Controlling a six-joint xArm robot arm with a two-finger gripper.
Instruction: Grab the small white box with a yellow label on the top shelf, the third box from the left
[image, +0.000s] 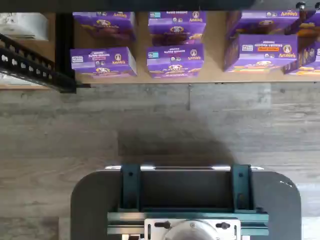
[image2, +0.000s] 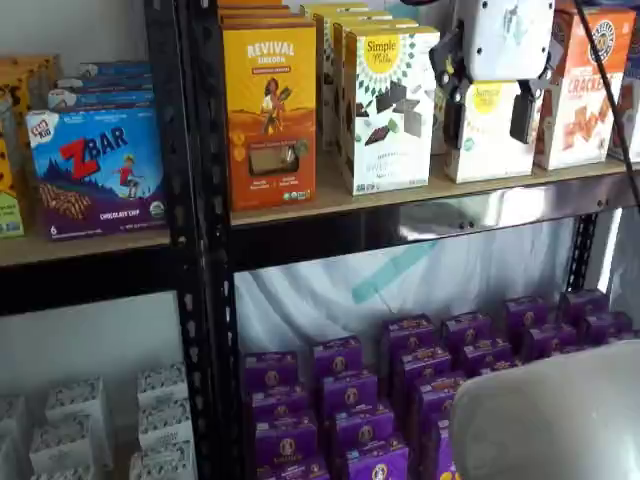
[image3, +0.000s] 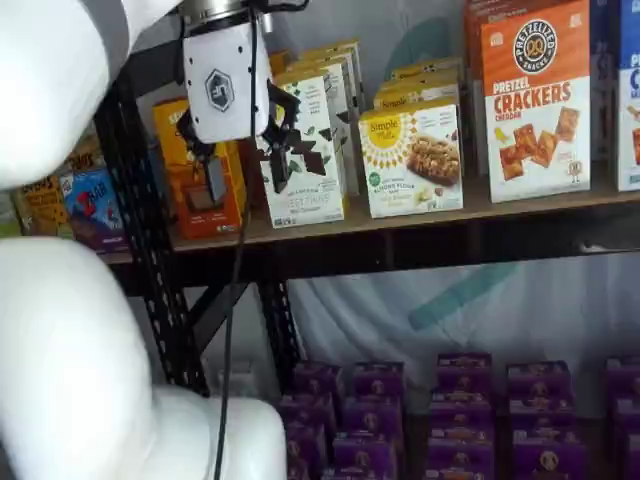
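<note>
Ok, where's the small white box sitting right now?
In both shelf views the small white box stands on the top shelf, between the taller white sunburst box and the orange cracker box; the gripper hangs before it in one of them.

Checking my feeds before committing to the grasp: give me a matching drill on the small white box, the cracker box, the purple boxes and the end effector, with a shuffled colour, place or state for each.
Column one:
1. small white box
2. cracker box
3. purple boxes
4. end effector

Column two:
A. open, hanging in front of the top shelf
B. orange front
C. on the level below the top shelf
D. yellow round logo near its top

Pairs: 1-D, 2-B, 3-C, 4-A.
</note>
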